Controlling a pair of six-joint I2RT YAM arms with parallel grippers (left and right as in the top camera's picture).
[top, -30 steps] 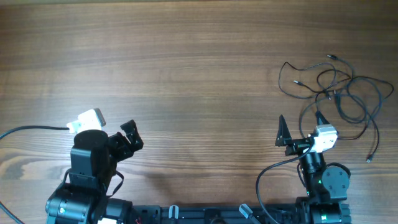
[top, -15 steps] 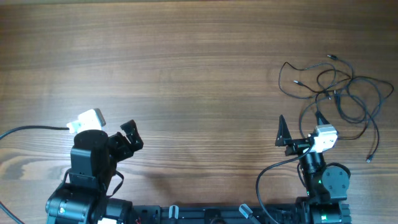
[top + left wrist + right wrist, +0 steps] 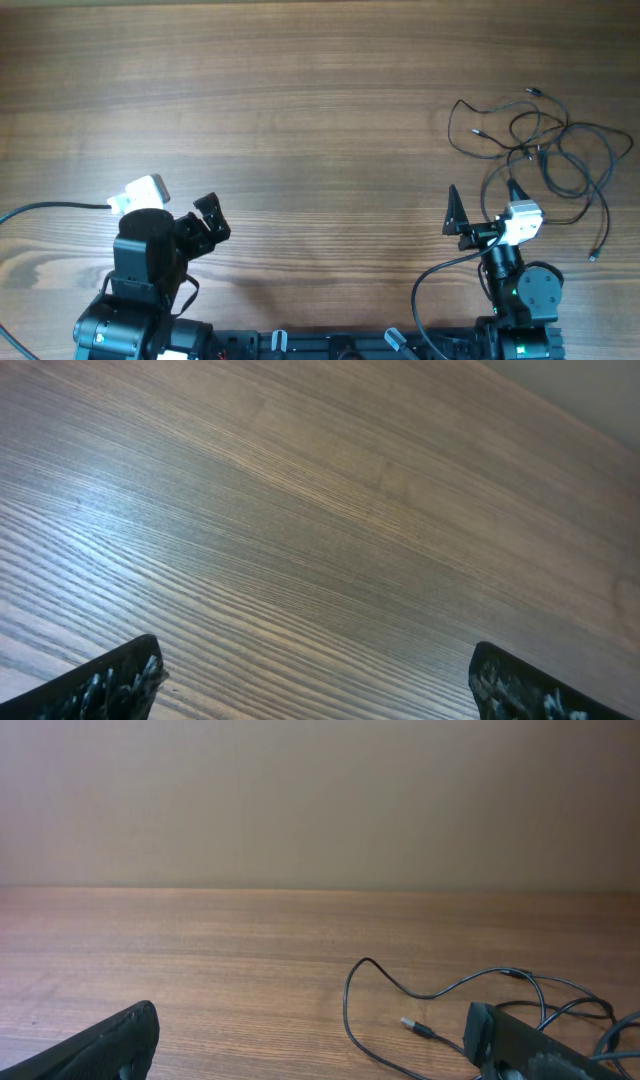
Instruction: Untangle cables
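A: Where are the cables?
B: In a loose tangle on the table, far right side
A: Right gripper?
B: Jaws spread wide, holding nothing. The tangle lies just beyond it and to its right, with one strand close by its right finger
A: Left gripper?
B: Also spread wide and empty, well apart from the cables
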